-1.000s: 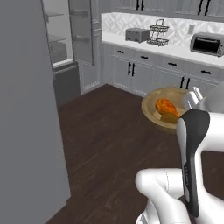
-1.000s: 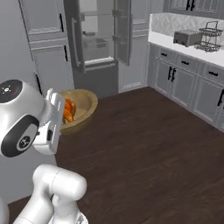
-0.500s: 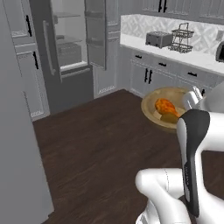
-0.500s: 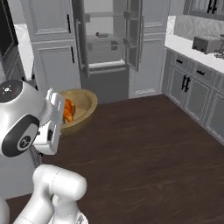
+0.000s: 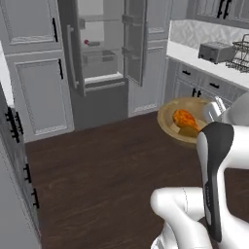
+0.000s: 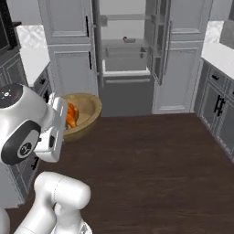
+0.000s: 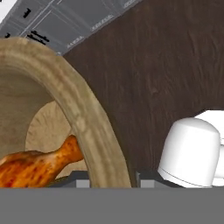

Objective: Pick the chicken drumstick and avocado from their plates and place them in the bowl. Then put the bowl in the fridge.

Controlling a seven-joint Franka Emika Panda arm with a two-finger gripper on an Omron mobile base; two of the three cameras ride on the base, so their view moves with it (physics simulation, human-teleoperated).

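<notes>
Bowl point(image 5: 171, 127) holding chicken drumstick point(image 5: 185, 120) (glossy orange), rim pinched in hand point(image 7: 111, 183), fridge point(image 6: 125, 55) open ahead

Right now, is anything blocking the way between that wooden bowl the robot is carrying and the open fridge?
Nothing visible does. The bowl, with the chicken drumstick inside, is held up over bare dark floor, and the fridge ahead has both doors swung open.

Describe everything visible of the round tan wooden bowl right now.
The round tan wood-grained bowl is deep, with a thick rim, held level in the air above the dark floor. The gripper is clamped on its rim, one finger inside and one outside. The glossy orange-brown chicken drumstick lies on its bottom, narrow end toward the rim.
</notes>
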